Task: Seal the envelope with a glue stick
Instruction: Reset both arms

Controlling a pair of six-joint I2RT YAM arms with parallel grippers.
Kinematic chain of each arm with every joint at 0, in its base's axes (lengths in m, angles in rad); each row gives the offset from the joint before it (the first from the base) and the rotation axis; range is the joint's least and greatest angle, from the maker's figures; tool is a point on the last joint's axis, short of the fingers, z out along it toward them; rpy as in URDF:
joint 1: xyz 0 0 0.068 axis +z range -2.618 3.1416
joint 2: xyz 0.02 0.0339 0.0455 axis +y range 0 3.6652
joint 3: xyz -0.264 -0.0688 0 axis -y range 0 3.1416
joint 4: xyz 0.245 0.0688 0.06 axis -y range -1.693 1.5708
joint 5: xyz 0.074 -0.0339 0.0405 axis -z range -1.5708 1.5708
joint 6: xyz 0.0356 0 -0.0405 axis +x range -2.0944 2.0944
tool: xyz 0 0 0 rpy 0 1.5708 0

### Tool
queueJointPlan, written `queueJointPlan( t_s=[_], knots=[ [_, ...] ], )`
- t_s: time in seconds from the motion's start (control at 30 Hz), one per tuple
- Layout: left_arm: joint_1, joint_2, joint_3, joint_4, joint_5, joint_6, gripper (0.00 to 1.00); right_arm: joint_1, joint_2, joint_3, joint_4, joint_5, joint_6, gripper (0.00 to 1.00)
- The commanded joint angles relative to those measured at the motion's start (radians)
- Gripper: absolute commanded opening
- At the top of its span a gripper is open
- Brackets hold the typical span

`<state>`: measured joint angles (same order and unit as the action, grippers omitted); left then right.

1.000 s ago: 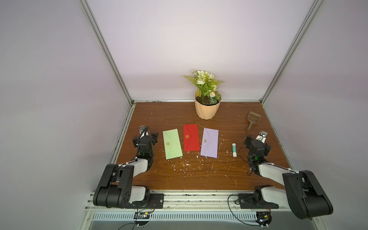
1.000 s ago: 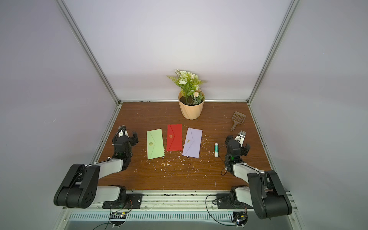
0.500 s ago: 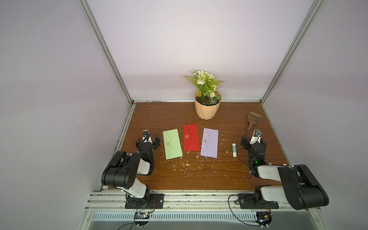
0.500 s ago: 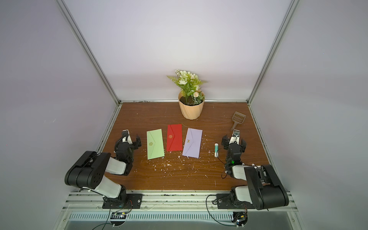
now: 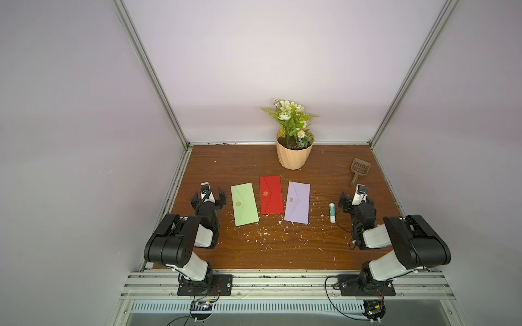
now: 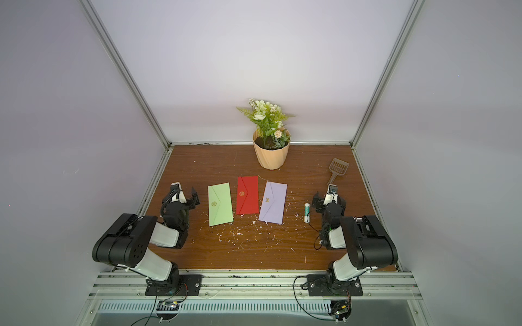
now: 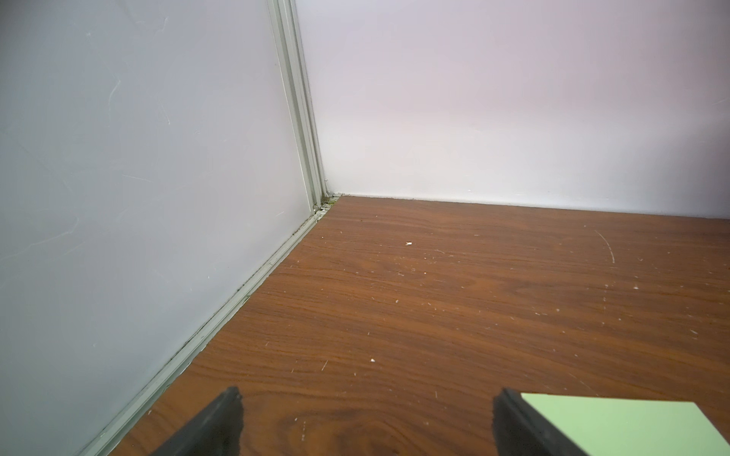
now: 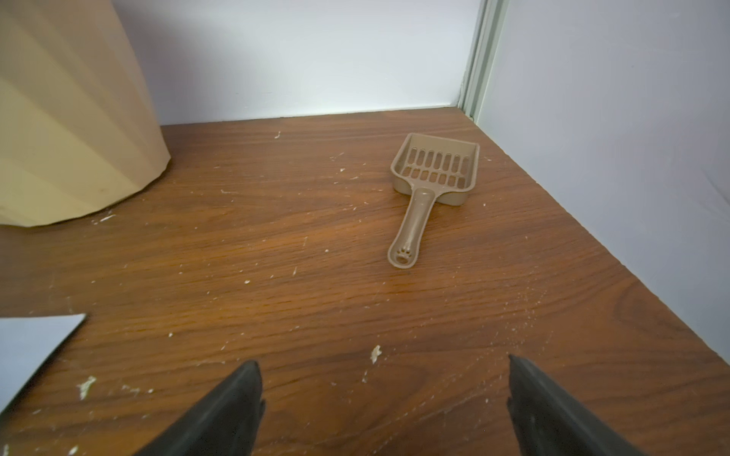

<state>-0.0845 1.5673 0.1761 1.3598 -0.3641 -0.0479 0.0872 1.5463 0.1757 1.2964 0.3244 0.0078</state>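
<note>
Wood-grain tabletop [image 5: 282, 254] fills my feed, strewn with white paper scraps [image 5: 268, 234], too many to count. Two arms: my left gripper [image 5: 208, 195] and right gripper [image 5: 356, 199] both sit low with jaws spread wide, nothing between them. One ribbed beige flower pot [image 5: 294, 158] stands at the back. Three envelopes lie in a row: green envelope [image 5: 244, 204], red envelope [image 5: 271, 199], lilac envelope [image 5: 297, 202]. Green and red each carry a round gold seal, and the lilac has a gold mark I can't make out. One brown slotted scoop [image 5: 359, 169] has a paw print moulded in its handle. One glue stick [image 5: 332, 212] lies between the lilac envelope and my right gripper, touching neither. The print on its green band is too small to read.
</note>
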Motion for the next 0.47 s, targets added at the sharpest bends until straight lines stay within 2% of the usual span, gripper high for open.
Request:
queueJointPlan(
  t_s=[0.0,0.13,0.43],
  knots=[
    [-0.004,0.005,-0.002,0.058,-0.013,0.014,0.99,-0.001,-0.026,0.029,0.011,0.012,0.031,1.00],
    [-0.004,0.006,-0.003,0.058,-0.013,0.013,0.99,-0.001,0.000,0.011,0.092,0.013,0.026,1.00],
    [0.028,-0.002,0.007,0.026,0.051,-0.005,1.00,0.000,-0.003,0.010,0.086,0.013,0.026,1.00]
  ],
)
